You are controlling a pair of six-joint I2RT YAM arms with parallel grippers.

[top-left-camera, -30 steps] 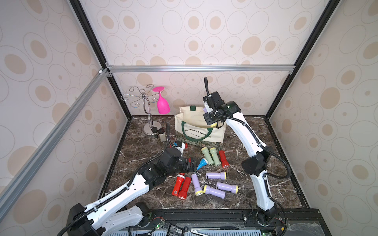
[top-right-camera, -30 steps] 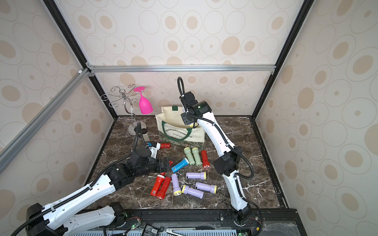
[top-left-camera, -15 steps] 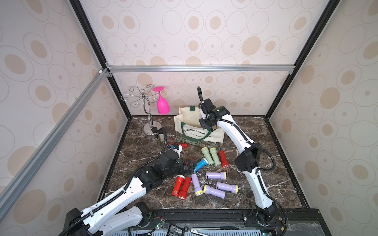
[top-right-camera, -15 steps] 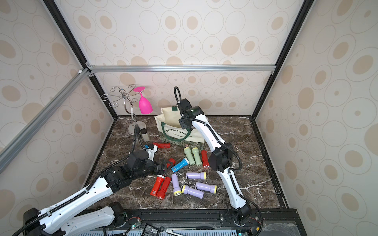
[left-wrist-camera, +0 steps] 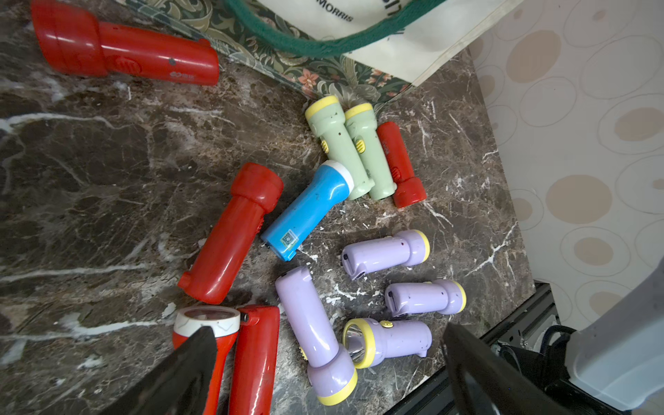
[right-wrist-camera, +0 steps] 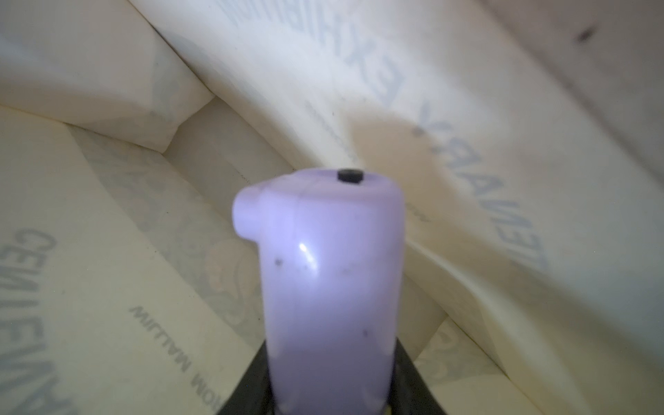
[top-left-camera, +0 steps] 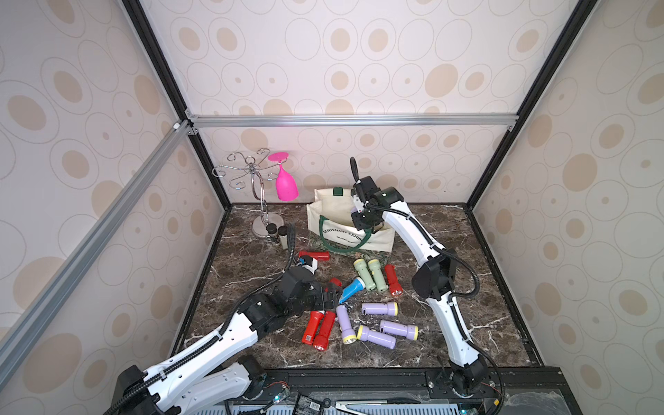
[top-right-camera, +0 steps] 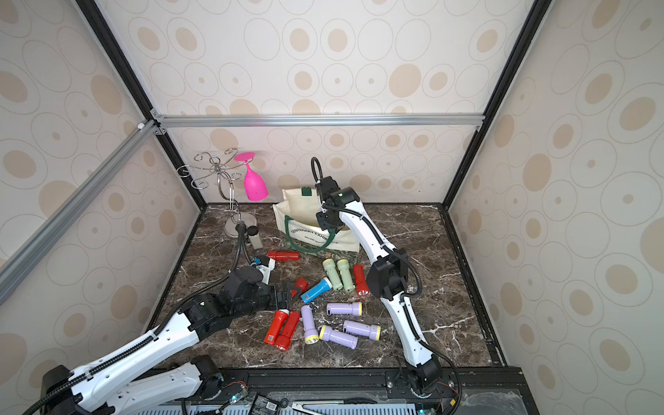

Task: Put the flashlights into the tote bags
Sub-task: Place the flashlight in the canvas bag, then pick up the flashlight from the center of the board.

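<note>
Tote bag: one, cream canvas with green handles and a patterned base band, standing open at the back of the marble table.
Right gripper: clenched on the held lilac flashlight, reaching down into the bag's mouth.
Held lilac flashlight: one, tail end pointing into the bag, cream lining with reversed lettering all around; touching the bag floor or clear of it, cannot tell.
Left gripper: jaws spread wide, low over the loose pile. One finger overlaps a red flashlight's white-rimmed head in the wrist view; contact unclear.
Red flashlights: five on the table. One alone just in front of the bag, one by the left gripper beside the blue one, two side by side nearer the front edge, one smaller beside the green pair.
Blue flashlight: one, head against a green one's tail.
Green flashlights: two, side by side and touching, yellow heads toward the bag.
Loose lilac flashlights: four, yellow-ringed, in a loose cluster at the front of the pile.
Flashlight count: twelve on the table, one in the grip, thirteen in all.
Jars: two, dark-capped, beside the rack's foot.
Wire rack: one, back left corner.
Pink glass: one, hanging upside down from the rack.
</note>
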